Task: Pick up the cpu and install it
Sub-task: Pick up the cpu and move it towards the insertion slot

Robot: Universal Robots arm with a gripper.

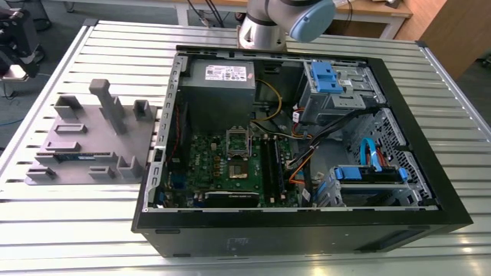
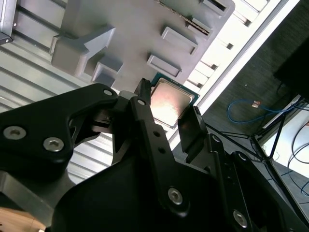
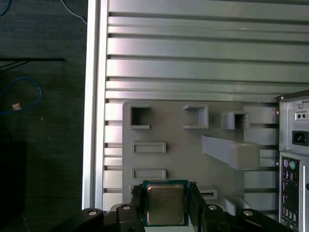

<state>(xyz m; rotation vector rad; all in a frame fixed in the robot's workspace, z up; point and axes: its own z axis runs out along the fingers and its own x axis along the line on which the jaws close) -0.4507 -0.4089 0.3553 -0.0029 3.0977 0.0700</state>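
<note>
Closest in, both wrist views: the gripper (image 3: 166, 200) is clenched on the cpu (image 3: 166, 209), black fingers (image 3: 137, 199) pressed to two opposite edges, silver top facing the camera, green board edge showing round it. In the second wrist view the cpu (image 2: 172, 100) sits flat between the fingers (image 2: 145, 108) of the gripper (image 2: 169, 114), apparently clear of everything beneath. Judgement: pick-up done, the chip is off its carrier and held in the air; install not done. Below it lies the grey tray (image 3: 174, 137), a memory stick in its slotted holders, its other pockets bare as far as these views show; the chip hangs over the tray's edge zone beside a small pocket, not touching it. The tray rests on the slatted metal table (image 3: 193, 48), near the table's edge, with dark floor and a blue cable (image 3: 24, 94) beyond that edge. The rear panel of the computer case (image 3: 293, 150) sits just beside the tray. Pose: wrist aimed down at the table, high enough to take in most of the tray. Exterior view: the tray (image 1: 84, 135) lies at the exterior view's left of the open case (image 1: 307, 241), a green memory stick (image 1: 77, 156) on it. Inside the case, the silver socket frame (image 1: 238, 140) on the motherboard looks open and unfilled. Farthest back, the arm (image 1: 284, 23) stands at the table's far edge, behind the case.
</note>
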